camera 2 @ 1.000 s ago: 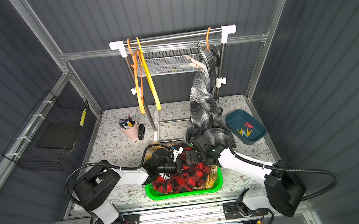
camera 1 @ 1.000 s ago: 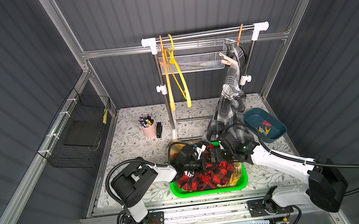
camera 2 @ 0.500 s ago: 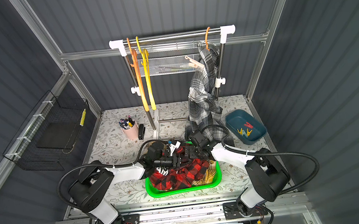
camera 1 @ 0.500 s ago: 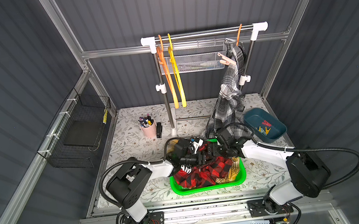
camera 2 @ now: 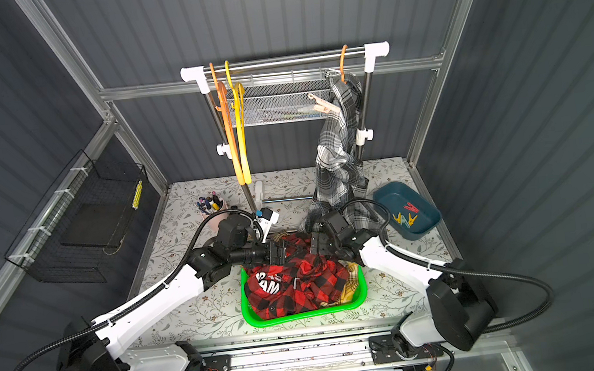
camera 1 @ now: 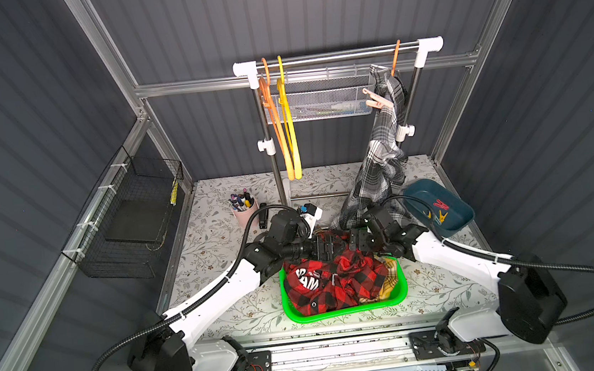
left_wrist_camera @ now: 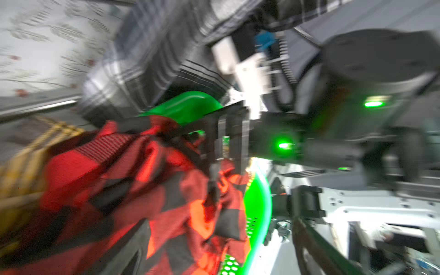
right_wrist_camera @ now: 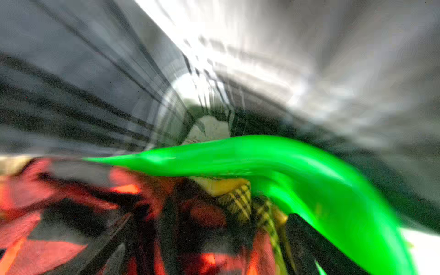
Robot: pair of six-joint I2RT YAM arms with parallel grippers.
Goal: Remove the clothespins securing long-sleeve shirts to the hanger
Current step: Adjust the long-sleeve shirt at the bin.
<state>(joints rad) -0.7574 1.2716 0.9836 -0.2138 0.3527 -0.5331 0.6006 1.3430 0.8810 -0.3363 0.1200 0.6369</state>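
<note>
**Left hand (camera 1: 325, 247) and right hand (camera 1: 358, 241) meet over a basket of shirts**

Both hands are close together, facing each other, at the far edge of a green basket (camera 1: 402, 291) near the front of the flower-patterned desk (camera 1: 219, 246). Both wrist views are badly blurred. Each still shows its own hand's two dark fingers spread wide, with nothing pinched between them. Whether either hand touches the cloth below cannot be told.

A red-and-black checked shirt (camera 1: 334, 283) with white block letters lies crumpled in the basket and fills most of it. A yellow-and-black plaid shirt (camera 1: 390, 281) shows beside it at the basket's right end.

At the back of the desk stands a clothes rail (camera 1: 338, 56). A grey plaid shirt (camera 1: 385, 155) hangs from an orange hanger (camera 1: 395, 56) at the rail's right end. Its lower part drapes down to the desk just behind the right arm. One salmon-pink clothespin is clipped to this shirt near the top and sticks out to the left.

A dark blue tray (camera 1: 455, 223) sits on the desk to the right of the basket. It holds a red clothespin (camera 1: 440, 203) and yellow clothespins (camera 1: 439, 217).

At the rail's left end hang a second orange hanger (camera 1: 274, 121) and a yellow hanger (camera 1: 290, 135). A pink cup of pens (camera 1: 244, 213) stands near the rail's left post.
</note>
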